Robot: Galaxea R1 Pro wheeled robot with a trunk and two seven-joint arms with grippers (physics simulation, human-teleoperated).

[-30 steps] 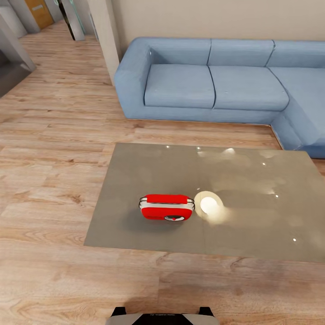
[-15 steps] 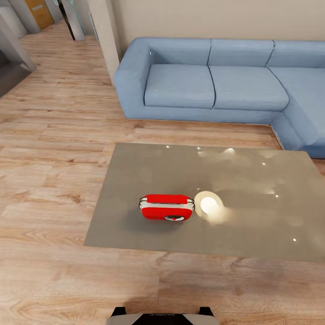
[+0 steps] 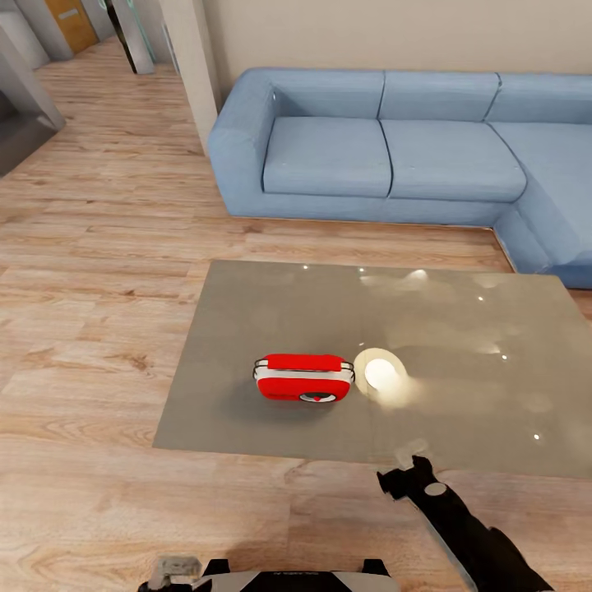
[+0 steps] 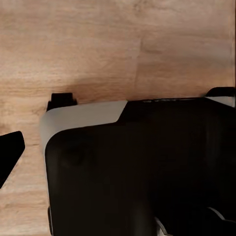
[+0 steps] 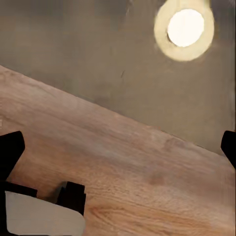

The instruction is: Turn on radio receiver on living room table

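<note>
Your left gripper is cut off at the frame's bottom, its jaws unreadable. Your right gripper is spread wide, above the floor at the table edge. The radio receiver sits on the table, beyond it, apart

No lettering can be read anywhere: the dark strip on the robot's base at the head view's lower edge carries small pale marks, too blurred to make out, and the radio receiver on the table shows no legible label or number
</note>
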